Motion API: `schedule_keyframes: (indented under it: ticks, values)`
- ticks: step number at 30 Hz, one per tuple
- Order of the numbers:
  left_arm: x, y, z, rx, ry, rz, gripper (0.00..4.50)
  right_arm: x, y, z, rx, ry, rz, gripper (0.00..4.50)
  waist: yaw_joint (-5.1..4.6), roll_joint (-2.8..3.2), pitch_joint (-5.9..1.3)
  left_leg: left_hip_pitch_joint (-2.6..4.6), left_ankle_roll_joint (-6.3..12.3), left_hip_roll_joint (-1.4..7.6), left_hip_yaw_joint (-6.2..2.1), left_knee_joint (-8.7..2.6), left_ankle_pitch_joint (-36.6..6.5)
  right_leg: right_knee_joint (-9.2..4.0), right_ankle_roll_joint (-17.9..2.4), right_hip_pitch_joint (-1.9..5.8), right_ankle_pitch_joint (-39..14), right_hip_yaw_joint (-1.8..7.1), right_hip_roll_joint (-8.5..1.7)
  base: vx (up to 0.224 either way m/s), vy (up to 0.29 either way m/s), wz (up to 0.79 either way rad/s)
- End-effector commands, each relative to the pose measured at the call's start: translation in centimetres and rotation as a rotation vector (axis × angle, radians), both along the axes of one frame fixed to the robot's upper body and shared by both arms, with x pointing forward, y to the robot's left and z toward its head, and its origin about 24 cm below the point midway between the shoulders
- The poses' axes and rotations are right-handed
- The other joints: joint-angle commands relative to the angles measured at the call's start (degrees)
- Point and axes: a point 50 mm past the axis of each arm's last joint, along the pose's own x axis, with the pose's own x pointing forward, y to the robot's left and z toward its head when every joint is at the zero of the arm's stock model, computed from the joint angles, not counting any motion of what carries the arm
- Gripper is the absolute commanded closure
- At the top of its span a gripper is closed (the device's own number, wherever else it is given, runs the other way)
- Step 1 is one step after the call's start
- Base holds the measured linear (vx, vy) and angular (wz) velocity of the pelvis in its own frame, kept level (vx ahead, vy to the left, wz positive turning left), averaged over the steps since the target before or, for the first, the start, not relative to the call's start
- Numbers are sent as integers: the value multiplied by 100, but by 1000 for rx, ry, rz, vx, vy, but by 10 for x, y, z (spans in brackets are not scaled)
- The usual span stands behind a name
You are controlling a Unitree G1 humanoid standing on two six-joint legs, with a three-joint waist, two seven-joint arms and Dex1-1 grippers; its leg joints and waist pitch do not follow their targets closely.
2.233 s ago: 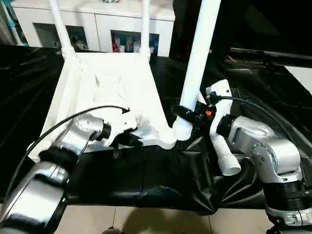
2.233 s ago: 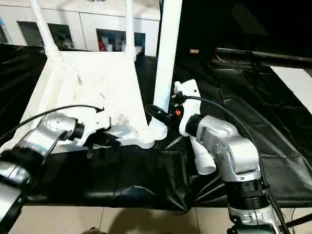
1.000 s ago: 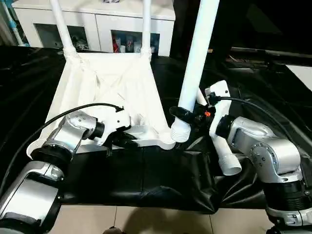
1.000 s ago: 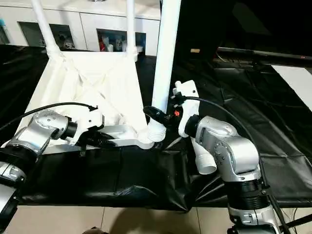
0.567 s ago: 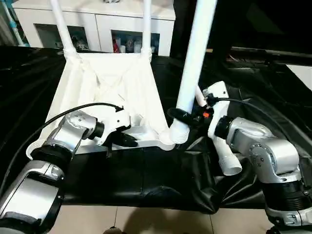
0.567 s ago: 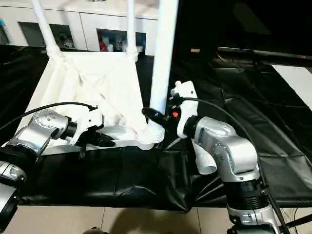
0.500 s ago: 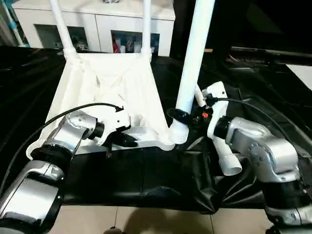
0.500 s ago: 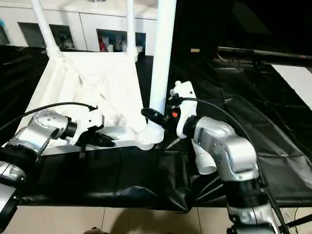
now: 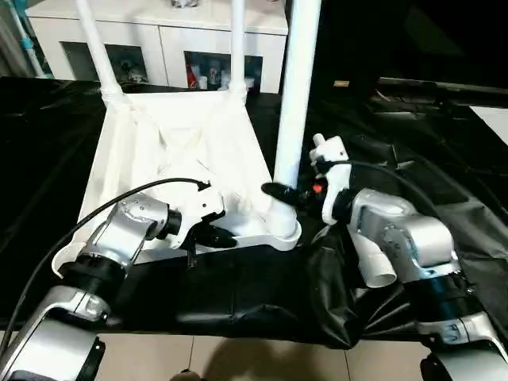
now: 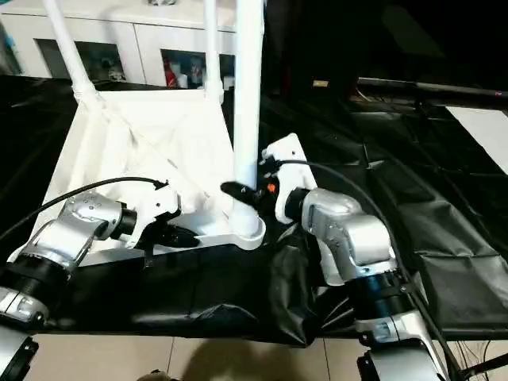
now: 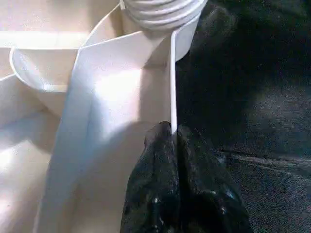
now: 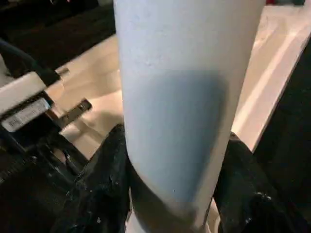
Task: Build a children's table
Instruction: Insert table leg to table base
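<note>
The tabletop [image 9: 178, 159] lies upside down on the black sheet [image 9: 238, 294]. The left gripper [image 11: 174, 132] pinches its thin near rim, beside the corner socket [image 9: 284, 230]. The right gripper [image 12: 175, 165] clasps a leg [image 9: 294, 103] standing upright in that socket. Two more legs [image 9: 94, 48] rise from the far corners, their tops cut off, and a fourth [image 9: 371, 262] lies partly hidden under the right forearm.

Dim room, glare on white plastic — wrist views soft, blurred.
</note>
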Motion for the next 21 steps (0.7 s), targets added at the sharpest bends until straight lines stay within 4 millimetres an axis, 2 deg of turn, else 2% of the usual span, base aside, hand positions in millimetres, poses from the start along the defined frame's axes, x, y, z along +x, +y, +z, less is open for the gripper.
schedule_keyframes:
  ticks: [1, 2, 7, 8, 9, 10, 11, 13, 15, 16, 17, 21]
  values:
    - [-8, -1, -13, 35, 56, -10, 450, 3, 0, 5, -14, -27, 7, 266, 6, 62, -393, 73, -165, 245, -68, -424, -1144, -433, -1140, 287, -1038, 272, -480, 0, 0, 0]
    - [-8, 0, -12, 50, 44, -3, 450, 4, -3, 6, -16, -29, 7, 266, 10, 47, -394, 76, -156, 251, -68, -422, -1147, -430, -1135, 286, -1056, 274, -487, 0, 0, 0]
    - [-6, 0, -9, 63, 7, -1, 450, 4, -6, 9, -20, -36, 8, 266, 7, 51, -390, 73, -134, 243, -62, -423, -1143, -444, -1098, 284, -1111, 276, -476, 0, 0, 0]
    - [-5, 0, -7, 51, 5, 3, 405, 4, -7, 9, -20, -39, 4, 266, 1, 67, -386, 74, -144, 238, -62, -423, -1174, -456, -1077, 279, -1171, 277, -472, 0, 0, 0]
    - [-5, 0, -7, 44, 1, 2, 394, 4, -7, 9, -19, -40, 3, 266, -1, 88, -384, 80, -164, 240, -66, -427, -1240, -466, -1072, 272, -1230, 276, -473, 0, 0, 0]
    - [-4, 0, -6, 47, -8, -2, 388, 4, -8, 9, -19, -43, -2, 266, 3, 135, -385, 85, -186, 239, -76, -426, -1275, -464, -1076, 268, -1247, 276, -474, 0, 0, 0]
    - [-4, 0, -6, 52, -15, -5, 388, 4, -9, 9, -20, -44, -4, 266, -8, 115, -383, 84, -192, 242, -73, -433, -1319, -478, -1065, 269, -1272, 274, -466, 0, 0, 0]
    - [-3, 1, -7, 62, -13, -8, 382, 4, -10, 8, -17, -48, -8, 266, -2, 132, -393, 86, -207, 242, -77, -429, -1300, -461, -1084, 275, -1169, 276, -468, 0, 0, 0]
    - [-2, 2, -7, 62, -3, -6, 382, 4, -10, 8, -15, -50, -11, 266, -5, 128, -398, 81, -209, 236, -76, -424, -1288, -452, -1116, 282, -1071, 275, -461, 0, 0, 0]
    - [-2, 2, -7, 60, 2, -5, 382, 4, -10, 9, -13, -50, -12, 266, -7, 163, -394, 82, -215, 233, -77, -425, -1298, -451, -1141, 278, -1033, 272, -455, 0, 0, 0]
    - [-1, 3, -6, 57, 6, -1, 413, 4, -10, 8, -13, -50, -12, 266, -6, 158, -398, 81, -210, 230, -78, -421, -1293, -449, -1154, 287, -1017, 273, -458, 0, 0, 0]
    - [3, 4, -3, 48, -11, 16, 422, 3, -11, 7, -15, -48, -12, 266, -4, 160, -387, 82, -205, 225, -77, -422, -1354, -471, -1137, 285, -1196, 277, -465, 0, 0, 0]
